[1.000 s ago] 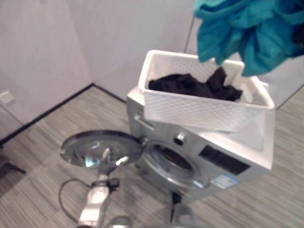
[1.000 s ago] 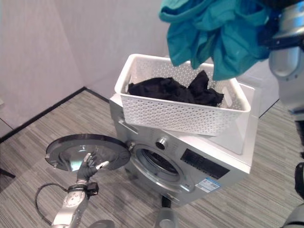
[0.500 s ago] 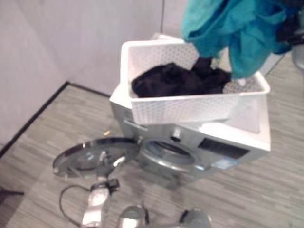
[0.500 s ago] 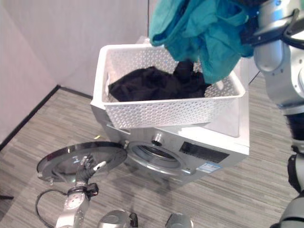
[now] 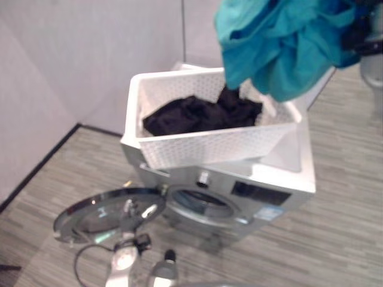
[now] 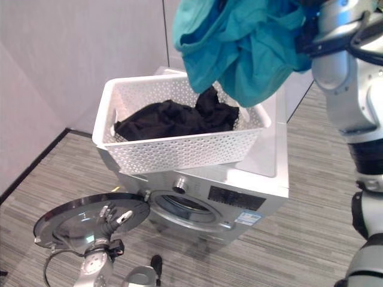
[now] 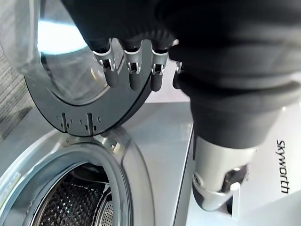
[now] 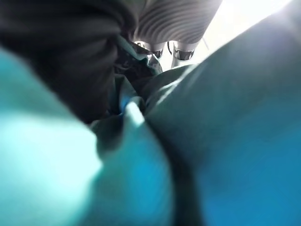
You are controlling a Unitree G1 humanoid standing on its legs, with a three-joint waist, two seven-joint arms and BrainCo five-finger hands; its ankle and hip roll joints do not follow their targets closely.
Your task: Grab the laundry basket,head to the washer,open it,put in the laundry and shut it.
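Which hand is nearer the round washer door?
Left. The left hand is at the open round glass washer door; the right hand holds the teal cloth high above the basket.

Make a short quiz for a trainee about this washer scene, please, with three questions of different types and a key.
1. True or false: the washer door is closed.
2. What does the right hand hold? A) teal garment B) black clothes C) nothing
3. Fill in: the white laundry basket stands on top of the ____.

Key:
1. False. It is swung open, with the left hand at it.
2. A.
3. Washer.
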